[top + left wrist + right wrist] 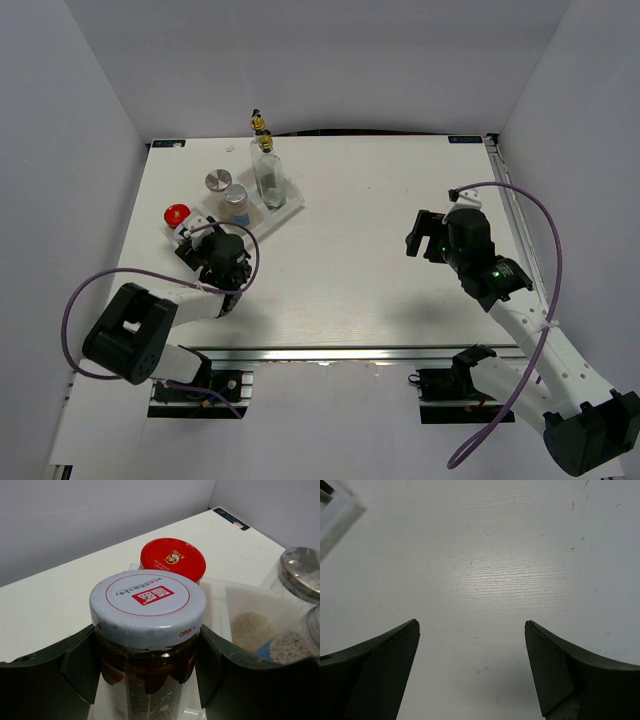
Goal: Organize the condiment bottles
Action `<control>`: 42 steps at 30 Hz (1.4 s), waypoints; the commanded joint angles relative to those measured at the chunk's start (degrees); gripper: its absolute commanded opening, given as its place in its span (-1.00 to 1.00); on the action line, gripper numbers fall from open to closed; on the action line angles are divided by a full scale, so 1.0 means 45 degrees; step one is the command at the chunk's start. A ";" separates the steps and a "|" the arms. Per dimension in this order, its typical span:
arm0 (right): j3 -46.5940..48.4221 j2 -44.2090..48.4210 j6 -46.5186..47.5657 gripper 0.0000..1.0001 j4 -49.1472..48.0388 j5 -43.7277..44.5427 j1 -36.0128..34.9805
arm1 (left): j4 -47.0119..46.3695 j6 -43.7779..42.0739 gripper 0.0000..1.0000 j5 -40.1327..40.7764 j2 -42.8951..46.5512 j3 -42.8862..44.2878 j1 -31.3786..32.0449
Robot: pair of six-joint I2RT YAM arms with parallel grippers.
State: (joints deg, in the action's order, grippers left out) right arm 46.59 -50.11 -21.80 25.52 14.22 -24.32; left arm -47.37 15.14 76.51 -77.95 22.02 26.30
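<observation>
My left gripper (148, 666) is shut on a small white-lidded jar (147, 605) with dark contents, one finger on each side below the lid. The jar is upright over the near end of the white rack (215, 600); I cannot tell whether it rests there. Right behind it stands the red-lidded jar (173, 559) (176, 214). From above, the left gripper (203, 246) covers the held jar. Two silver-lidded shakers (218, 181) (236, 196) and a clear cruet (268, 172) stand in the rack (290, 208). A second cruet (258, 122) stands behind it. My right gripper (424, 235) (472, 630) hangs open over bare table.
White walls close in the table at the left, back and right. A corner of the white rack (332, 510) shows at the top left of the right wrist view. A purple cable loops above each arm.
</observation>
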 commanded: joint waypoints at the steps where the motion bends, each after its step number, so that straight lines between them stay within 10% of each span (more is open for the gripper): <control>1: -0.0040 0.0100 0.0274 0.79 -0.0554 0.0082 0.0130 | -0.2479 -0.0589 -1.00 -0.0518 -0.0760 0.0534 -0.0318; 13: -0.0060 -0.0310 0.0372 0.79 -0.0631 -0.0210 0.0247 | -0.4452 -0.0628 -1.00 -0.1182 -0.3105 0.1005 -0.1138; 42: 0.0018 -0.0232 0.0509 0.79 -0.0475 -0.0327 0.0326 | -0.3047 0.0034 -0.09 -0.0088 -0.4376 0.2274 -0.1236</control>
State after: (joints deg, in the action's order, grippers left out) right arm 46.04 -51.86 -20.47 25.08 13.08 -23.20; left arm -60.51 13.93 73.93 -98.21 29.39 21.10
